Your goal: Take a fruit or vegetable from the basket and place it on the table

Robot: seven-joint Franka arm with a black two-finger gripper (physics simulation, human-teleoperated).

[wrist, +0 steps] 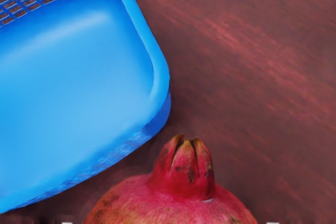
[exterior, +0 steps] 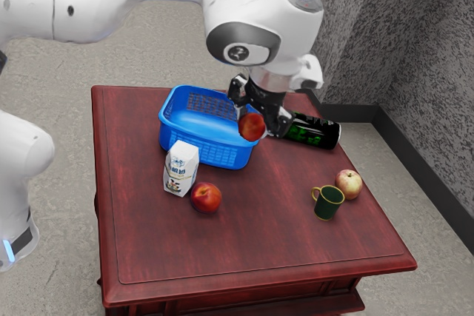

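My gripper [exterior: 255,122] is over the side of the basket toward the exterior view's right, shut on a red pomegranate [exterior: 252,127]. The pomegranate hangs between the two fingers, level with the basket's rim in that picture. From the wrist camera, the crown end of the pomegranate [wrist: 181,195] points up in front of the hand, just outside a corner of the blue basket [wrist: 161,72]. The inside of the basket that shows there is bare. On the wooden table [exterior: 259,238] stands the same blue basket [exterior: 215,155], partly behind the hand.
A milk carton [exterior: 181,169] and a red peach [exterior: 206,197] are close in front of the basket. Toward the exterior view's right are a dark green mug [exterior: 328,203], an apple [exterior: 349,183] and a black and green can [exterior: 314,132] lying on its side.
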